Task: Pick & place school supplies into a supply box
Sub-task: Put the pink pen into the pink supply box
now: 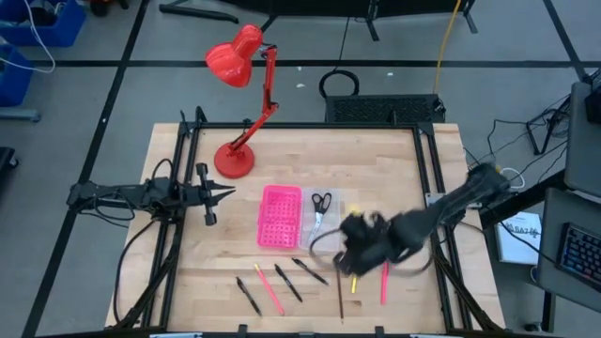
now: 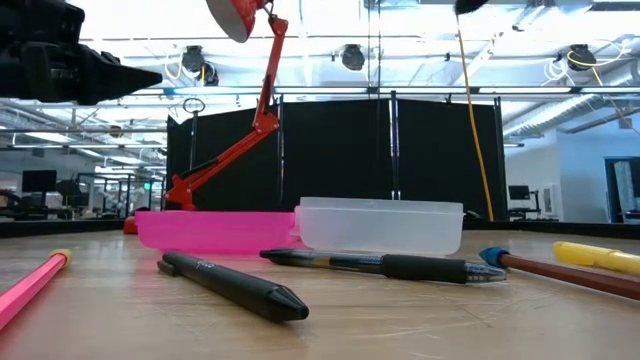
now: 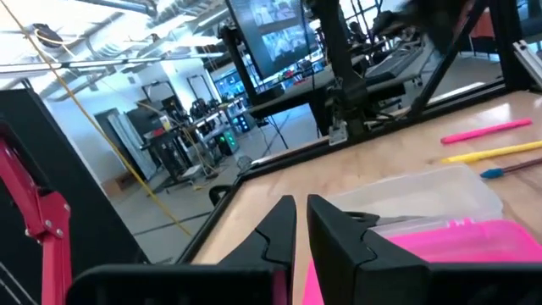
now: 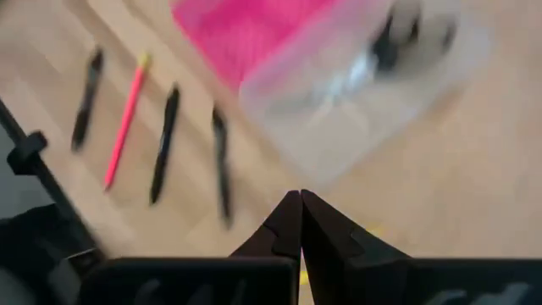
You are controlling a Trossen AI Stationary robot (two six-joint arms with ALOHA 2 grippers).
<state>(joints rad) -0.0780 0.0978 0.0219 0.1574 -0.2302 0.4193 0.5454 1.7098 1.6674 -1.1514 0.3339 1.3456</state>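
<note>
From above, a wooden table (image 1: 394, 160) holds an open supply box (image 1: 299, 216) near its middle: a bright pink half on one side, joined to a clear tray on the other. A pair of black-handled scissors (image 1: 320, 206) already lies in the clear tray. The pens and pencils (image 1: 282, 280) are spread on the wood at the near edge, below the box, none of them in it. A red desk lamp (image 1: 242, 75) stands at the far left corner. The left gripper (image 1: 228, 194) waits just left of the pink half. The right gripper (image 1: 355, 246) hangs high over the pens, just below the clear tray, with a yellow pencil (image 1: 354, 284) and a pink pencil (image 1: 384, 282) beside it.

At table height, the pink half and clear tray sit side by side, with a black marker (image 2: 232, 286) and a black pen (image 2: 380, 264) lying in front.

From the left wrist, the fingers (image 3: 275, 235) stand slightly apart with a thin gap, holding nothing, the pink half just ahead.

From the right wrist, the fingers (image 4: 288, 222) are pressed together with nothing visible between them, pointing toward the box and four pens on the wood.

So the task looks barely begun: the scissors are in, and the pens and pencils in view remain to be moved.
</note>
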